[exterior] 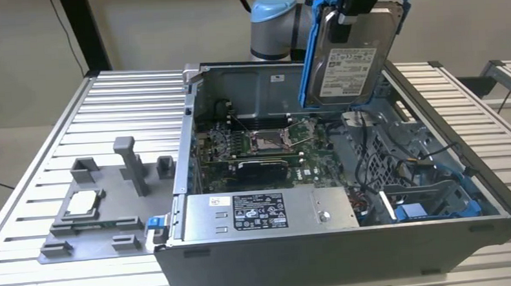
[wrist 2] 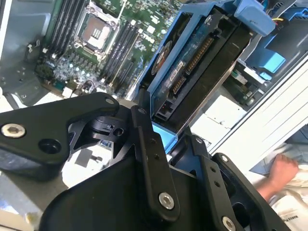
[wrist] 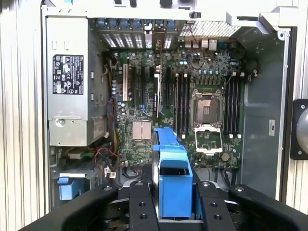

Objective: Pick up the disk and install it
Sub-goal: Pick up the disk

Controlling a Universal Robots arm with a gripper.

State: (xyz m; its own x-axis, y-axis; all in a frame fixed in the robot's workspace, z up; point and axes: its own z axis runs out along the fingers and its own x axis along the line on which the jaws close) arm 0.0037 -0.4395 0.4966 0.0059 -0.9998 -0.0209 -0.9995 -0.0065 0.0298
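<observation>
The disk [exterior: 349,58], silver-grey with a white label and a blue bracket, hangs upright above the back right part of the open computer case [exterior: 329,246]. My gripper [exterior: 352,13] is shut on its top edge. In the second wrist view the disk [wrist 2: 197,62] shows its connector edge, clamped between the black fingers [wrist 2: 147,144]. The first wrist view has the blue bracket [wrist: 172,178] between the two fingers [wrist: 140,204], high over the motherboard [wrist: 183,96].
Inside the case sit a grey power-supply box [exterior: 258,211] at the front and a blue drive bay [exterior: 431,203] at the exterior view's right. A grey fixture [exterior: 95,208] with a small silver chip [exterior: 80,203] lies on the slatted table. A person's hand [wrist 2: 284,171] is beside the case.
</observation>
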